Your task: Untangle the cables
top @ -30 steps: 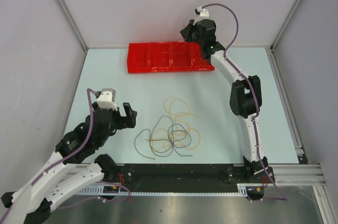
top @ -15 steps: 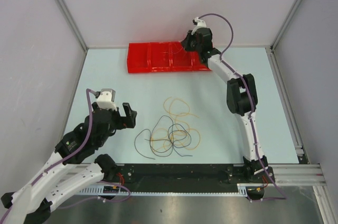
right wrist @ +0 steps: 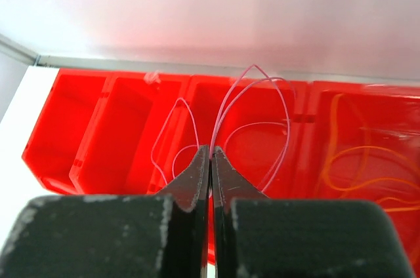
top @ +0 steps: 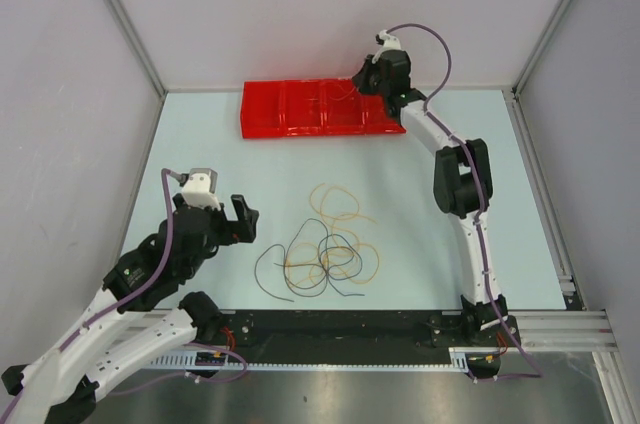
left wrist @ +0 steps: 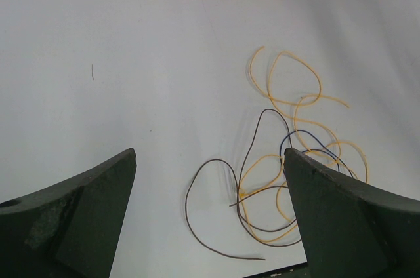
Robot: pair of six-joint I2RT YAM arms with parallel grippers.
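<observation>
Nearest you, the left gripper [left wrist: 210,157] has not moved. Its fingers stand fully spread and hold nothing. At its 3 o'clock the remaining cables [top: 325,254] lie as before on the matte pale-blue table [top: 200,144]: hair-thin, limp yellow-orange, dark grey and navy strands in overlapping loops.

At 12 o'clock, the right gripper [right wrist: 210,153] has shifted slightly toward 5 o'clock over the glossy red compartment tray [top: 270,114]. Its fingers are pinched tight on a springy pale-pink wire [right wrist: 253,67]. An orange wire [right wrist: 354,153] already lies in the compartment at 3 o'clock. Judge this as a deposit in progress, with most of the separating still to do.
</observation>
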